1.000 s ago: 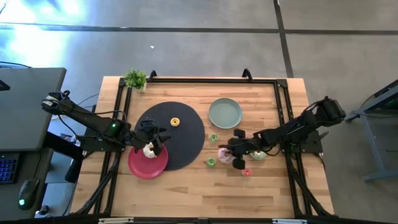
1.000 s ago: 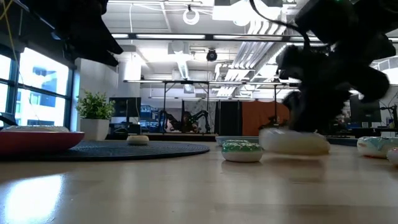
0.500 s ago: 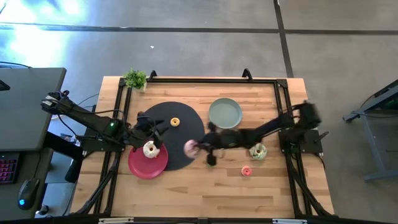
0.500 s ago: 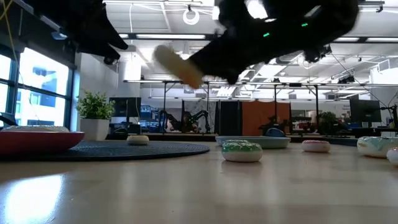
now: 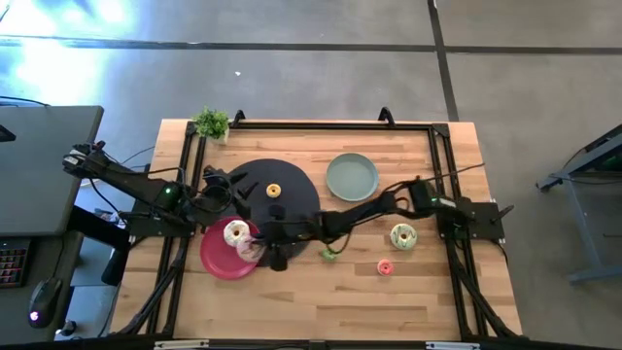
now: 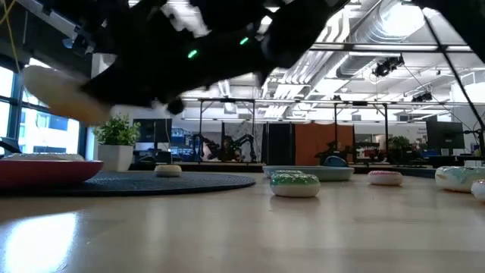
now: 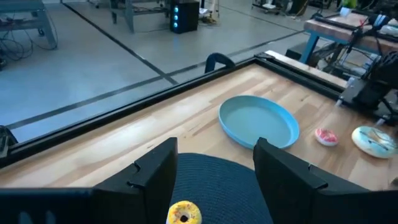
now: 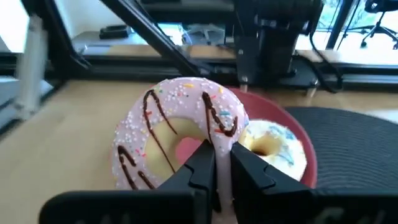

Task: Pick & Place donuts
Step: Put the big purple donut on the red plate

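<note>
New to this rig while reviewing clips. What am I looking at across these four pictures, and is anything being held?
Two dark robot arms work at a wooden table. One picture looks straight down from above, one looks level across the tabletop, and two come from cameras on the arms' wrists.

The right gripper is shut on the pink donut, holding it over the red plate, where the white donut already lies. The left gripper is open over the black mat, near a tiny orange donut.

Also on the table: a sage-green plate, the pale-green donut, a tiny red-pink donut and a small potted plant.
</note>
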{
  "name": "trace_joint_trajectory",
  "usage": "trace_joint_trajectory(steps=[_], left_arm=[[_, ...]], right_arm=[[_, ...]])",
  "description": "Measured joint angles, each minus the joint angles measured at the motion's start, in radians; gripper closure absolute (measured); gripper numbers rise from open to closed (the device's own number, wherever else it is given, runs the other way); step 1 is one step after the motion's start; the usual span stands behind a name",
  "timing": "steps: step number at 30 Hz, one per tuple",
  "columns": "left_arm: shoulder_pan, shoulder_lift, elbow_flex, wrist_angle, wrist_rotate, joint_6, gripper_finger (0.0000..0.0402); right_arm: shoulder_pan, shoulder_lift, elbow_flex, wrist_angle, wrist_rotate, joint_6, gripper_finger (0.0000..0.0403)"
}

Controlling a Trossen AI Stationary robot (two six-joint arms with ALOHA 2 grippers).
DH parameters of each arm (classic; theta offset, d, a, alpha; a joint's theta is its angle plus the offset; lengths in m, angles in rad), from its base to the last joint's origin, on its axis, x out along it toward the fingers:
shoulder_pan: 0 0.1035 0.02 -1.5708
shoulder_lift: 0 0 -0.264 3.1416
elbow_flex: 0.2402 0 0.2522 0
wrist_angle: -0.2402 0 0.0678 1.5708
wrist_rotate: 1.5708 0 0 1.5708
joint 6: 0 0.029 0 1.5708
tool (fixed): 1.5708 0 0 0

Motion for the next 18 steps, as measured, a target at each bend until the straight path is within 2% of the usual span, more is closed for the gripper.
trace_joint_trajectory(steps=[6, 12, 18], left_arm=[[0.000, 0.006, 0.000, -0.005, 0.029, 0.000, 0.0198], [0.000, 0.006, 0.000, -0.008, 0.039, 0.000, 0.0198], [0.000, 0.006, 0.000, -0.007, 0.039, 0.000, 0.0198]], right_arm=[[-0.006, 0.109, 0.132, -0.069, 0.005, -0.017, 0.0374], [-0.013, 0.118, 0.137, -0.091, 0.031, -0.056, 0.0355], [-0.035, 0.117, 0.137, -0.156, 0.003, -0.063, 0.0312]])
